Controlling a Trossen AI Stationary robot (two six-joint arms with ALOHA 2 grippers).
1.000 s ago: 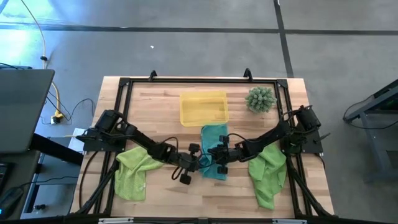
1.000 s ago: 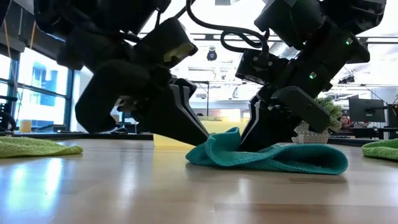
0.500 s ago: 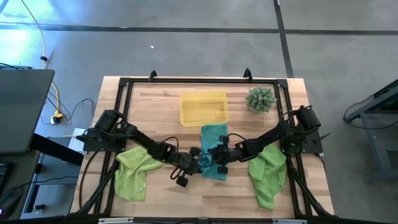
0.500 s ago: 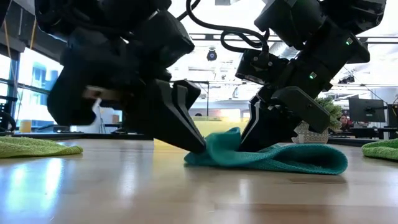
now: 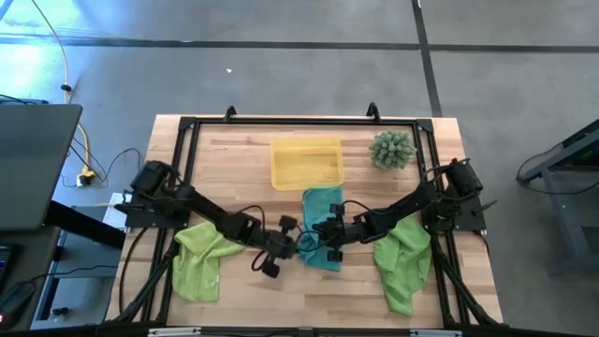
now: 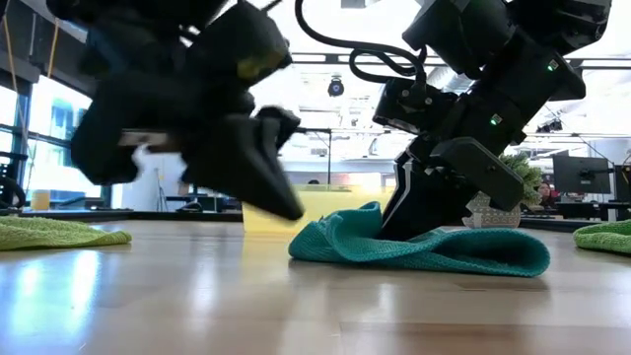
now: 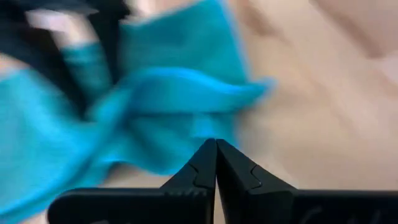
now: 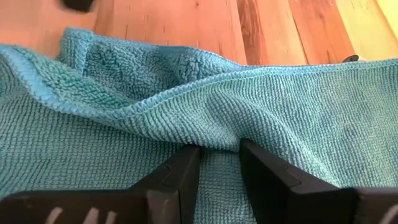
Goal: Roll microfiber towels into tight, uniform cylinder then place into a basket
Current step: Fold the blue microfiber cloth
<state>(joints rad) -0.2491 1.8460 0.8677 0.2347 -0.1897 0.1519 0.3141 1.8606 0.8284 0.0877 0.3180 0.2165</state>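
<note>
The teal towel lies rumpled on the table's middle, near the yellow tray. It also shows in the low view and the right wrist view. My right gripper is part open on the towel, low at the table. My left gripper is shut and empty. It hangs a little above the table by the towel's left edge, with the towel just ahead of its tips. Two lime-green towels lie crumpled at the near left and near right. My right gripper holds its two fingers apart at a raised fold of the teal towel. The fingers slant down from the table's right side. The towel lies on the table, bunched up into a ridge in front of the fingers.
A spiky green plant stands at the far right, beside the tray. A black frame runs round the tabletop. Bare wood lies near the front edge.
My left gripper, which was pressing its shut tips down at the teal towel's left edge, has lifted off and drawn back toward the table's left edge. The towel's left edge has spread slightly toward the left. My right gripper has kept still.
</note>
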